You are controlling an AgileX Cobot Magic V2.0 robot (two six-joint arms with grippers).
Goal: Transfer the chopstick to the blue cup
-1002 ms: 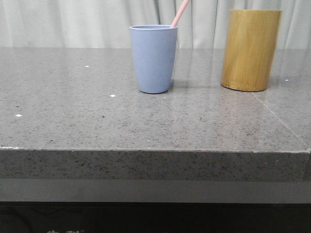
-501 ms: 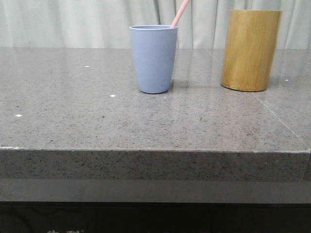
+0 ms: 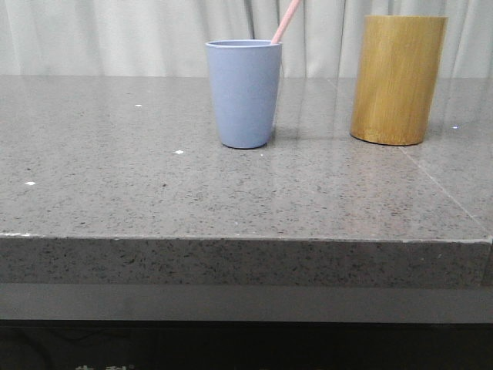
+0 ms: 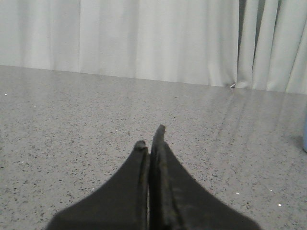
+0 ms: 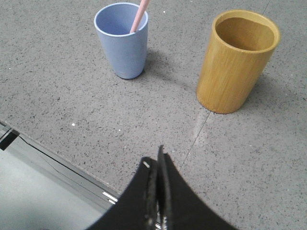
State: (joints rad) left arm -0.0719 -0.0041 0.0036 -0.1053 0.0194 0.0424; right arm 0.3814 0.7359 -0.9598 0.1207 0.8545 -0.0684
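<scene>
Left tool point(image 4: 149, 143): black fingers pressed together, nothing between them, hovering low over bare grey speckled worktop point(image 4: 72, 124). Right tool point(image 5: 157, 160): fingers likewise closed flat against each other, holding nothing, above the worktop near its front edge, well apart from both containers.

Blue cup point(image 3: 243, 92) stands upright on the worktop, mid-table in the front view, and holds the chopstick point(image 3: 286, 20). Bamboo cylinder point(image 3: 396, 79) stands upright to the cup's right, near but not touching; from the right wrist view its inside looks empty (only the upper inner wall is visible, the bottom is in shadow).

Chopstick is inside the blue cup, lower end down in the cup, resting against the rim on the side toward the bamboo cylinder. Long axis steeply tilted, leaning up and to the right in the front view.

Chopstick's upper end is cut off by the frame edge in both the front view and the right wrist view point(image 5: 139, 16), so full length not visible. Its lower part is hidden behind the cup wall in the front view. A sliver of blue at the edge of the left wrist view is too small to identify.
</scene>
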